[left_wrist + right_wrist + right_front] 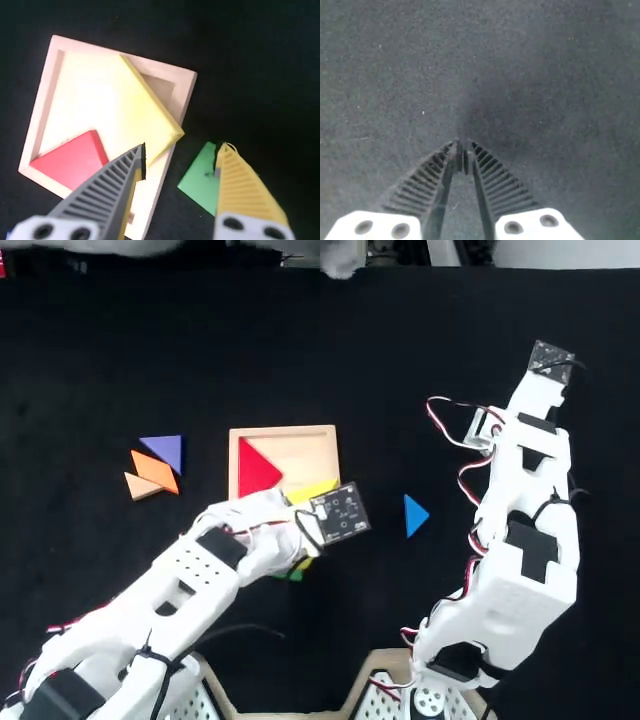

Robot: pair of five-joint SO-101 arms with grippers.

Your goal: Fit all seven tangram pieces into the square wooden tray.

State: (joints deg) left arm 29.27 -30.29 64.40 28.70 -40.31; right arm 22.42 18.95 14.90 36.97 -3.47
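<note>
Two of the seven tangram pieces sit at the square wooden tray in the middle of the high view: a red triangle lies flat inside it, and a yellow triangle lies tilted across its rim, one corner jutting out over the black mat. In the left wrist view the left gripper hangs just above that jutting corner with its jaws part open. The grey finger is over the tray beside the red triangle. The yellow finger is over a green piece that lies on the mat just outside the tray. The yellow triangle reaches between the two tips, though I cannot tell whether either tip touches it. From above, the left arm and its circuit board cover the tray's lower edge and all but a sliver of the green piece, so its shape is hard to make out. A purple triangle, an orange parallelogram and a pale orange triangle cluster at centre left, well apart from the tray. A blue triangle lies right of centre, near the right arm. The right gripper has its jaws pressed together over bare mat.
</note>
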